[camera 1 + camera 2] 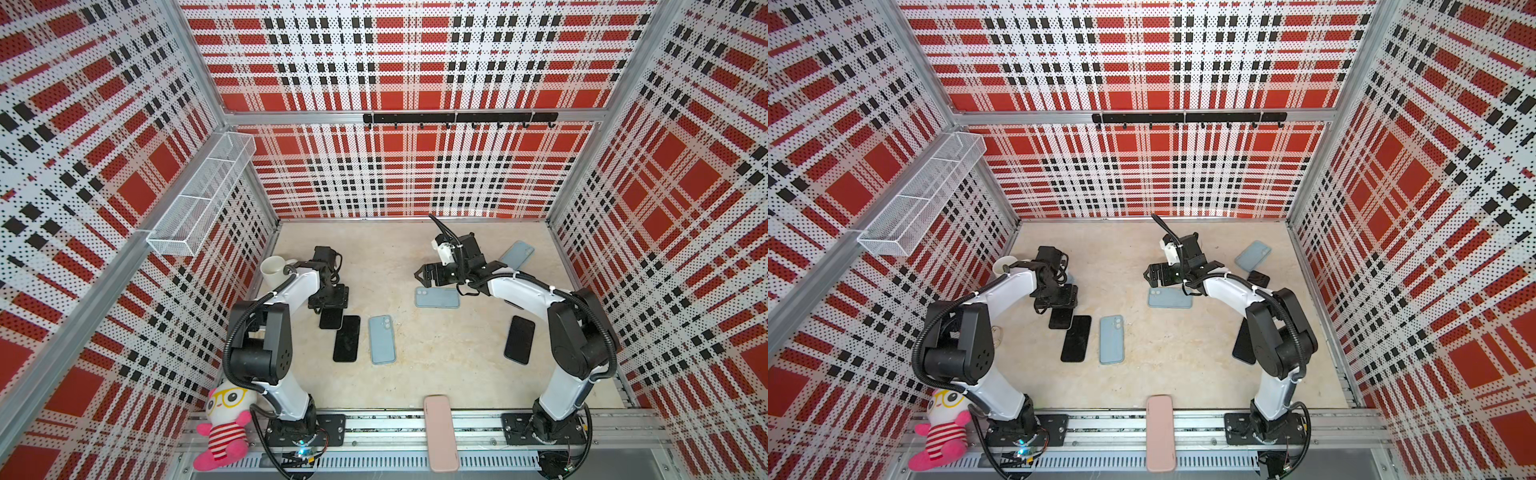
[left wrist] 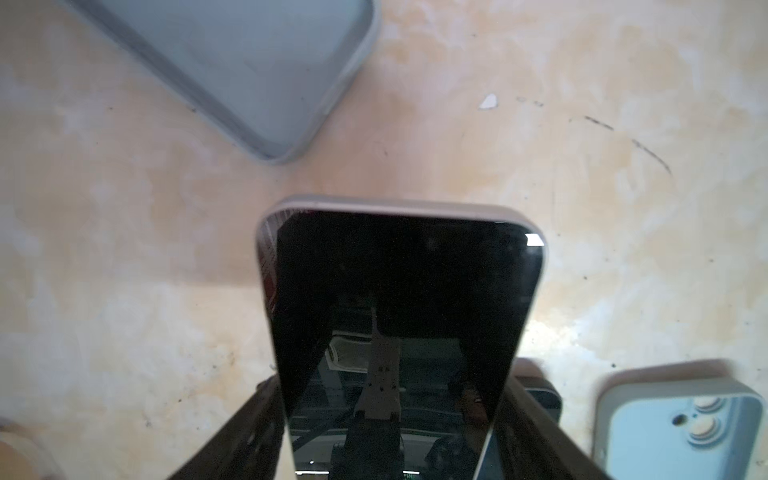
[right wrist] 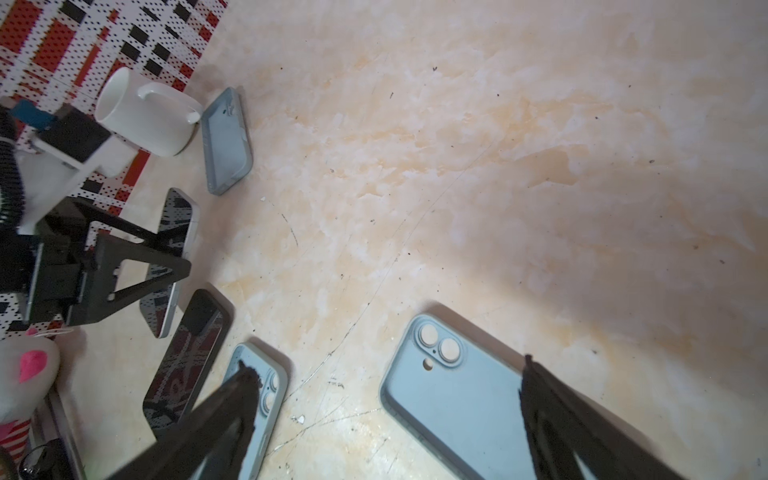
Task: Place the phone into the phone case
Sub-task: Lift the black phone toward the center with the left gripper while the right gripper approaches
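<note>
left gripper [image 2: 395, 380] is clamped on the long edges of a white-edged phone [image 2: 399, 270], screen up, fingers [image 2: 249, 432] snug on both sides. cant tell if the phone's off the table [image 1: 415, 374] or not. just past its far end theres an empty blue case [image 2: 249, 62] lying open side up, not touching it, right beside the white mug [image 3: 145, 116] by the left wall. on the near side of the held phone: a black phone [image 1: 347, 338] screen up, then a blue case w/ camera holes open side up. both are flat, side by side.

right gripper [image 3: 386, 374] is spread wide w/ nothing in it, hanging over another open-side-up blue case [image 3: 453, 395] mid table. a third blue case [image 1: 516, 254] lies near the back right corner, and a dark phone [image 1: 519, 340] lies flat by the right arm's elbow. a pink case [image 1: 440, 432] sits across the front rail btwn the two bases, and a plush toy [image 1: 224, 428] is in the front left corner.
</note>
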`<action>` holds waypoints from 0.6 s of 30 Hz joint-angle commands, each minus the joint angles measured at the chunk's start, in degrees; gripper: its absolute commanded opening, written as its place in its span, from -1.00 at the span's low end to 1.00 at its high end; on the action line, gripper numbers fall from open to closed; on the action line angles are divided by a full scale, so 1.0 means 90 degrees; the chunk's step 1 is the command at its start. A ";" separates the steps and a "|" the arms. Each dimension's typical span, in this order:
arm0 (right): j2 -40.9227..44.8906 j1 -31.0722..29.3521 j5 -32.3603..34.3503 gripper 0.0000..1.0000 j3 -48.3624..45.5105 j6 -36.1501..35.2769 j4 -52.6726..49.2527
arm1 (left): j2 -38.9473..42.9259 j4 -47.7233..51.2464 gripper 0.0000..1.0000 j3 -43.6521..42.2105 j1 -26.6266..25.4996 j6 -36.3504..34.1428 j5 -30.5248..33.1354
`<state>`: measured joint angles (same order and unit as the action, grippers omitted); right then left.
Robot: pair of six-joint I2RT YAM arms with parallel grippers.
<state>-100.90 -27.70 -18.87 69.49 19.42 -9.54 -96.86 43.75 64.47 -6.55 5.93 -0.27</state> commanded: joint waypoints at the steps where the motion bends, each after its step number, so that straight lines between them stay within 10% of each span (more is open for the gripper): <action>1: 0.0424 0.0059 -0.0373 0.99 -0.0141 -0.0174 0.0236 | 0.0276 -0.0328 0.51 0.0356 -0.0177 0.0284 -0.0515; 7: 0.1437 0.0061 -0.0497 0.91 -0.0921 -0.1406 -0.0222 | 0.1040 -0.2069 0.36 -0.0315 -0.0477 0.1829 -0.1802; 18: 0.2354 -0.0317 -0.1466 0.86 -0.3511 0.0078 0.4245 | 0.1831 -0.6100 -0.55 -0.1678 -0.1402 0.6368 -0.2746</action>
<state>-79.61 -28.62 -28.16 39.07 16.71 12.86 -82.89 4.27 51.55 -16.34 47.72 -22.04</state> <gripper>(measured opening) 0.933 0.745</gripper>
